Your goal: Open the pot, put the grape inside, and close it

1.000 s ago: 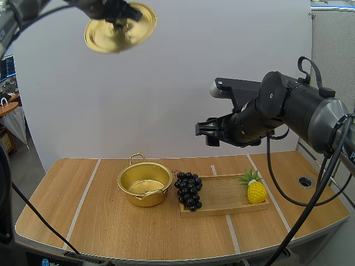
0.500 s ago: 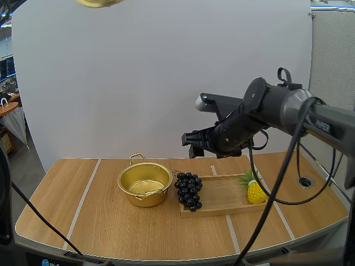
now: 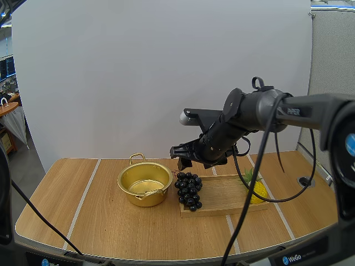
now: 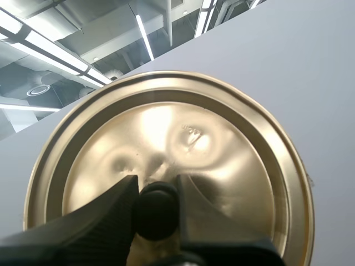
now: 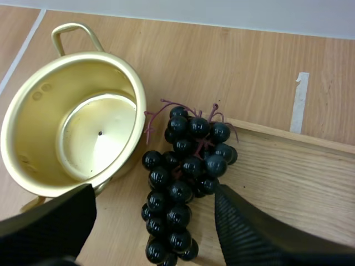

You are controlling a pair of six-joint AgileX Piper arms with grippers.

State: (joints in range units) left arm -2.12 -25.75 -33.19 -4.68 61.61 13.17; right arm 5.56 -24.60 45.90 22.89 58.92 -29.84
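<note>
Right pincer [image 3: 180, 162] of mine hangs wide open above the grapes [image 3: 189, 190] at the left end of the wooden tray [image 3: 224, 200], beside the open pot [image 3: 138, 198] mid-frame on the worktop [image 3: 66, 199], while my left pincer [image 4: 156, 185] clamps the knob [image 4: 156, 213] of the lid [image 4: 222, 166].

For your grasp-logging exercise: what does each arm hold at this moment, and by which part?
Left jaws pinch the lid by its black knob; right jaws stand open over the grapes, holding nothing.

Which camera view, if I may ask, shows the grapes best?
The right wrist view: the grapes lie close below, beside the pot. The high view shows them small; the left wrist view faces the lid.
</note>
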